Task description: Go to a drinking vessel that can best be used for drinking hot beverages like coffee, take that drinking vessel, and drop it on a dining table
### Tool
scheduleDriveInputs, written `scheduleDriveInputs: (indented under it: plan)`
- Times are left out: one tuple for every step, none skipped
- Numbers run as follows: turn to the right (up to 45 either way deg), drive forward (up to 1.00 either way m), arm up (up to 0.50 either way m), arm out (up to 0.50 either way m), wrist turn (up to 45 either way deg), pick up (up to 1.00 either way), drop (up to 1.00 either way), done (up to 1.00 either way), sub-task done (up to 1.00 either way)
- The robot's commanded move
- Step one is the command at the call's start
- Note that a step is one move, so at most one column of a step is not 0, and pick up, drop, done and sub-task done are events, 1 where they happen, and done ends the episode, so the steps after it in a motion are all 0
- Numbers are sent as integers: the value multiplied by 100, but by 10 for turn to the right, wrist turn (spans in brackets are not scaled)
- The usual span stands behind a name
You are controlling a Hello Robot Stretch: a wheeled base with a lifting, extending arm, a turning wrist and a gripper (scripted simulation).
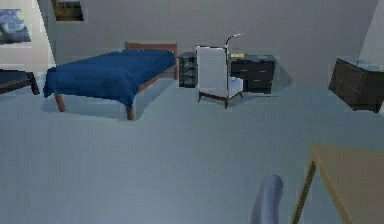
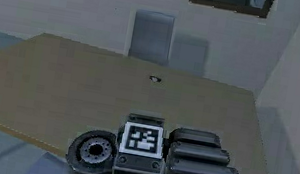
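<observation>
Well beyond the hand (image 2: 94, 154), a small dark blob (image 2: 155, 78) on the table (image 2: 47, 83); hand's grasp unclear.

Two views, one shared table.
Your forward view looked ahead and somewhat down toward a distant blue-covered bed (image 1: 105, 72); your arm side view sat close above a broad tan wooden table (image 2: 78, 83), and that table's corner (image 1: 345, 175) showed at the forward view's lower right.

Ahead I note a blue-covered bed (image 1: 105, 72) by the far wall, white armchair (image 1: 219, 75) beside a dark desk (image 1: 255, 72), dark cabinet (image 1: 358, 84) rightward.
</observation>
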Motion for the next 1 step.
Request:
scheduleDriveInputs:
  plan:
    - [0, 0, 0, 48, 0, 0, 0, 0, 0]
